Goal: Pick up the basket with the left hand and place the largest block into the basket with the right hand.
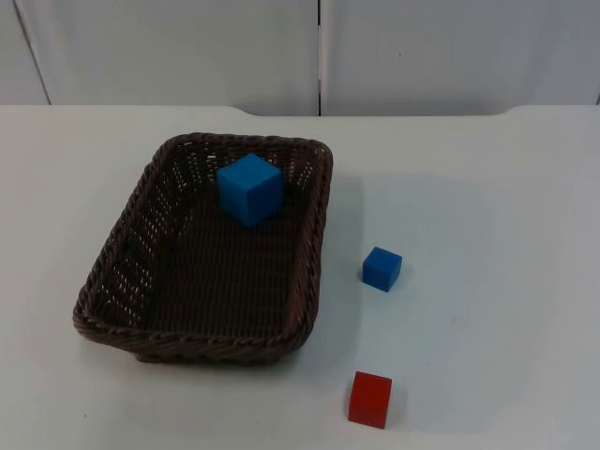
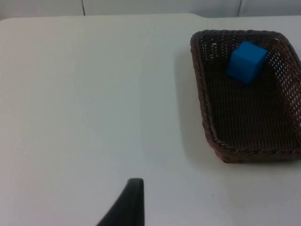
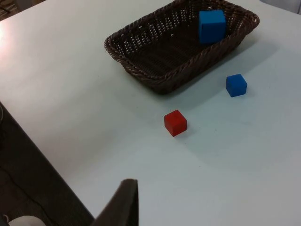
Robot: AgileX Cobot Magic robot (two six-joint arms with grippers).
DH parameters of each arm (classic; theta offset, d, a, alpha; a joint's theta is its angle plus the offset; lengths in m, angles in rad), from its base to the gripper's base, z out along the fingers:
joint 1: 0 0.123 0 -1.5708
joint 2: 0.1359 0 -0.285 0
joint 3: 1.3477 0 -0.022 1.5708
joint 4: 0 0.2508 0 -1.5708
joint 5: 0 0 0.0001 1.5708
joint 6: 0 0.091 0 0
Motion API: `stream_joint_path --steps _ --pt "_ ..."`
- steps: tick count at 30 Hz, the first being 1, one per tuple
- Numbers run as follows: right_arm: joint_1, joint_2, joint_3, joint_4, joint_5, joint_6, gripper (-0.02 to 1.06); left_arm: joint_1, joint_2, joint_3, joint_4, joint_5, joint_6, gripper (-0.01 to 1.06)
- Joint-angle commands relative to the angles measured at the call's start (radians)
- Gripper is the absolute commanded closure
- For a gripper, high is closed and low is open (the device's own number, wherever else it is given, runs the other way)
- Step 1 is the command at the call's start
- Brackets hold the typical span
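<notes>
A dark brown wicker basket (image 1: 127, 281) rests on the white table, left of centre. Inside it, a large blue block (image 1: 250, 188) leans against the far wall; it also shows in the left wrist view (image 2: 246, 61) and the right wrist view (image 3: 211, 26). A small blue block (image 1: 382, 269) lies on the table right of the basket, and a red block (image 1: 370, 399) sits nearer the front edge. My left gripper (image 2: 127, 207) hangs over bare table well to the left of the basket (image 2: 202, 94). My right gripper (image 3: 123, 205) is high and far back from the red block (image 3: 175, 123), holding nothing.
The grey partition wall (image 1: 319, 52) closes the table's far side. In the right wrist view the table's edge (image 3: 51, 162) runs diagonally, with dark floor beyond it. White table top lies around the blocks and to the basket's left.
</notes>
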Motion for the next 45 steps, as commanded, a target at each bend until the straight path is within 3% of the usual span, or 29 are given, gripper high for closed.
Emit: stream_joint_path --steps 1,30,39,45 --pt "0.003 -0.002 0.008 -0.001 -0.001 -0.001 -0.01 0.001 -0.004 0.004 -0.009 -0.001 0.0 0.0" --pt "0.003 -0.002 0.008 -0.001 -0.003 -0.001 -0.01 0.003 -0.004 0.004 -0.005 -0.001 0.0 0.0" --pt "0.003 -0.002 0.008 -0.001 -0.003 -0.001 -0.01 0.119 -0.004 0.004 0.0 -0.001 0.0 0.0" --pt "0.003 -0.002 0.008 -0.001 -0.003 -0.001 -0.01 0.13 -0.004 0.004 0.002 -0.001 0.0 0.0"
